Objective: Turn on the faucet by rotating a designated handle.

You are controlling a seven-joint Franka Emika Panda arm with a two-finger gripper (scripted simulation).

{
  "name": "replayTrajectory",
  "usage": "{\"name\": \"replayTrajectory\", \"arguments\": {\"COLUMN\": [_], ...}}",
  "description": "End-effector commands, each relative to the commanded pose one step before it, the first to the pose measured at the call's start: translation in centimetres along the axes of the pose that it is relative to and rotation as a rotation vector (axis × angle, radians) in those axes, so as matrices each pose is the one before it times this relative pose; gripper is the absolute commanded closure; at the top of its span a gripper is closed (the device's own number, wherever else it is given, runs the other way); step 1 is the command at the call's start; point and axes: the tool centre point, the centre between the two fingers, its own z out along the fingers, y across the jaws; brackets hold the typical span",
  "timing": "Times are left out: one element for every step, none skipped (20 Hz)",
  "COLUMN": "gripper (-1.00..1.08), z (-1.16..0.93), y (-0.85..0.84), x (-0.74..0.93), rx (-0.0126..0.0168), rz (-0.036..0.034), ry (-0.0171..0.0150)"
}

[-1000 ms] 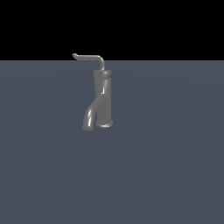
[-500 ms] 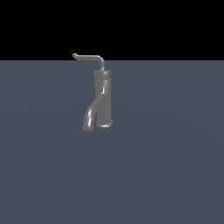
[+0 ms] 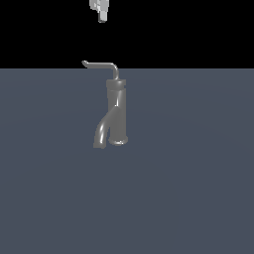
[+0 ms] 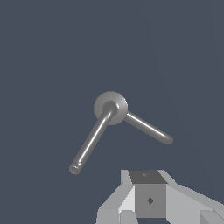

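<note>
**Operator:** Surface (image 3: 198, 198) first: what does the flat grey-blue plane carry?

**Technician:** One fixture only. The faucet (image 3: 118, 111) stands upright on it, slightly toward the exterior view's left of centre. Its curved spout (image 3: 101, 133) bends down toward the exterior view's left and ends at the surface.

**Operator:** Locate the handle.

**Technician:** The handle (image 3: 101, 65) is the thin bent rod on top of the faucet body. In the exterior view it runs level toward that view's left and finishes in a small upturned tip. In the wrist view, the handle (image 4: 92, 141) and the spout (image 4: 148, 128) radiate from the round faucet top (image 4: 110, 107) as two separate bars at a wide angle.

**Operator:** Gripper position and condition?

**Technician:** The gripper (image 3: 100, 9) sits at the upper edge of the exterior view, well above the handle and clear of it. Only part of it is in frame. The wrist view shows the gripper housing (image 4: 148, 197), not the fingertips. Whether the jaws are apart or together cannot be determined from these views. Nothing is seen held.

**Operator:** Step in hand?

**Technician:** Judged as approach. No contact is made, so rotation has not begun.

**Operator:** Requirement for the next move?

**Technician:** Descend beside the outer part of the handle, near its tip for best leverage. Then push sideways around the faucet's vertical axis. Avoid contacting the spout, which is the thicker bar.
</note>
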Motion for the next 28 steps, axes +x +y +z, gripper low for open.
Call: {"name": "replayTrajectory", "arguments": {"gripper": [1.08, 1.08, 1.08, 1.08, 1.08, 1.08, 1.08, 1.08, 1.08, 1.08, 1.08, 1.08, 1.08, 1.08, 1.08, 1.08, 1.08, 1.08, 1.08, 1.08, 1.08, 1.08, 1.08, 1.08, 1.08, 1.08, 1.08, 1.08], "z": [1.054, 0.431, 0.437, 0.444, 0.45, 0.456, 0.462, 0.468, 0.473, 0.479, 0.483, 0.48, 0.463, 0.442, 0.42, 0.397, 0.374, 0.35, 0.326, 0.301, 0.276, 0.251, 0.225, 0.199, 0.173, 0.147, 0.12, 0.094], "y": [-1.349, -0.52, -0.515, -0.509, -0.503, -0.496, -0.488, -0.479, -0.47, -0.46, -0.448, -0.43, -0.401, -0.369, -0.338, -0.309, -0.281, -0.254, -0.229, -0.205, -0.183, -0.161, -0.141, -0.121, -0.104, -0.086, -0.07, -0.053], "x": [0.055, -0.021, -0.039, -0.057, -0.075, -0.093, -0.111, -0.129, -0.146, -0.163, -0.18, -0.193, -0.199, -0.201, -0.201, -0.199, -0.195, -0.189, -0.18, -0.172, -0.16, -0.149, -0.136, -0.123, -0.106, -0.092, -0.074, -0.061], "rx": [-0.00124, -0.00053, -0.00045, -0.00036, -0.00026, -0.00014, -0.00002, 0.00011, 0.00025, 0.0004, 0.00056, 0.00071, 0.00083, 0.00093, 0.00101, 0.00107, 0.00111, 0.00113, 0.00113, 0.00111, 0.00108, 0.00103, 0.00096, 0.00088, 0.00079, 0.00068, 0.00058, 0.00045], "rz": [0.06383, 0.02474, 0.02468, 0.0246, 0.02451, 0.02443, 0.02433, 0.02423, 0.02413, 0.02403, 0.02387, 0.02336, 0.02225, 0.02096, 0.01967, 0.0184, 0.01714, 0.01589, 0.01467, 0.01343, 0.01224, 0.01103, 0.00984, 0.00865, 0.0075, 0.00633, 0.00519, 0.00399], "ry": [0.00578, 0.00271, 0.0029, 0.00308, 0.00325, 0.00343, 0.00359, 0.00375, 0.0039, 0.00404, 0.00417, 0.00422, 0.00414, 0.00401, 0.00385, 0.00368, 0.00349, 0.00329, 0.00307, 0.00285, 0.00262, 0.00238, 0.00214, 0.00189, 0.00165, 0.00139, 0.00115, 0.00089]}}
